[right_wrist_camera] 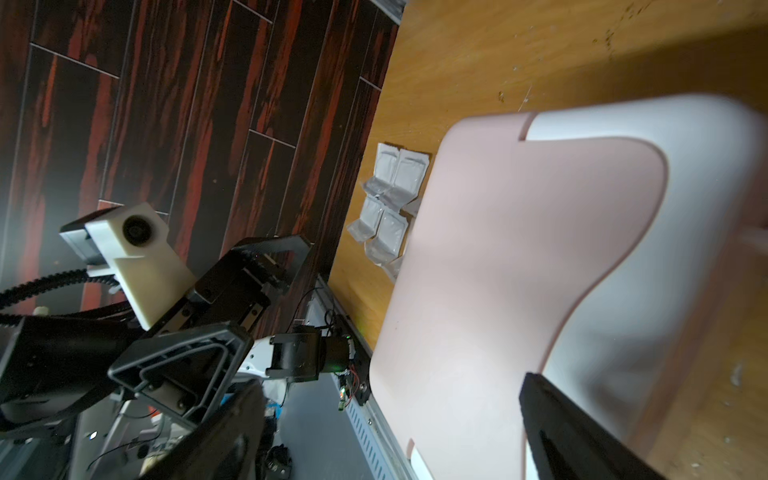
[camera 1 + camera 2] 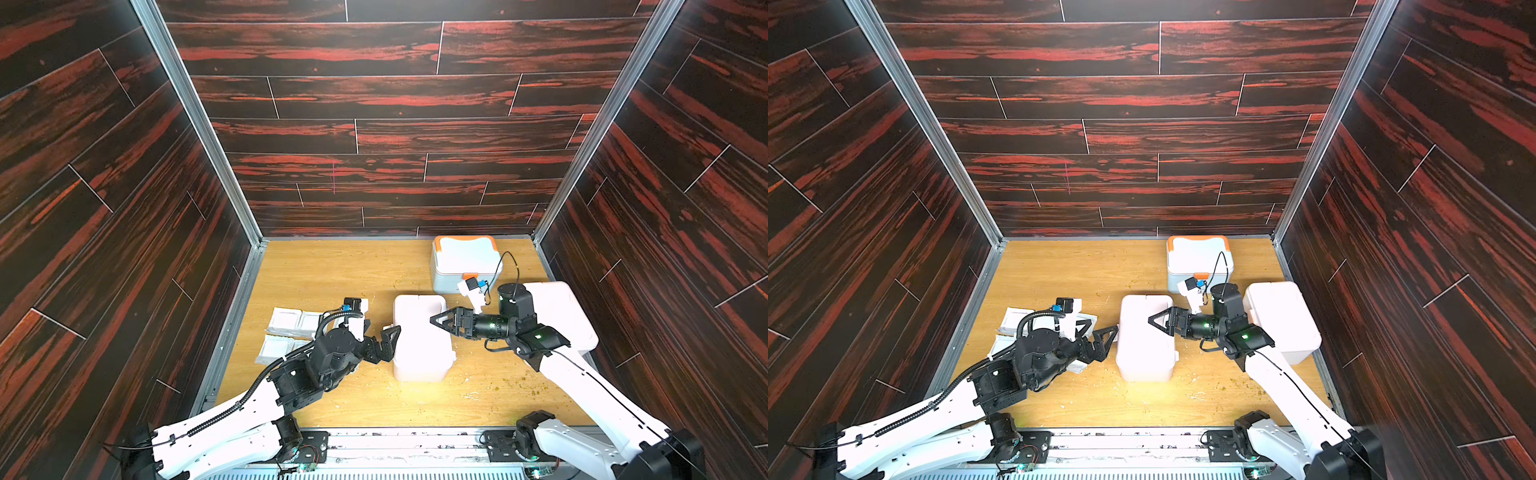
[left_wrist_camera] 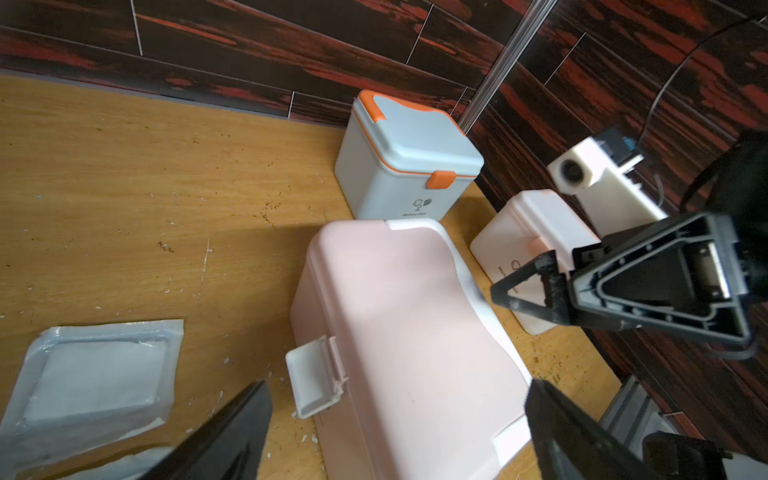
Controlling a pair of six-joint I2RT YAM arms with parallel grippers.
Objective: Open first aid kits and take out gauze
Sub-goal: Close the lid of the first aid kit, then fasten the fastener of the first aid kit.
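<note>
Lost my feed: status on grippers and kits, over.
Left gripper open beside pink kit. Right gripper open over it. Kit closed, gauze packets on table. Nothing blocking.

tabletop [image 2: 332,270] — light wood | crumbs [image 2: 536,390] scattered | walls [image 2: 374,95] — dark red planks | metal corner rails [image 2: 197,120]

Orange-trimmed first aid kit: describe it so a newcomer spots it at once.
At the far edge of the wooden table, near its right corner, against the dark panelled wall, stands the orange-trimmed first aid kit, lid shut. The pink kit and the white kit sit nearer the robot. It alone is pale blue-grey with an orange rim and latch.
</note>
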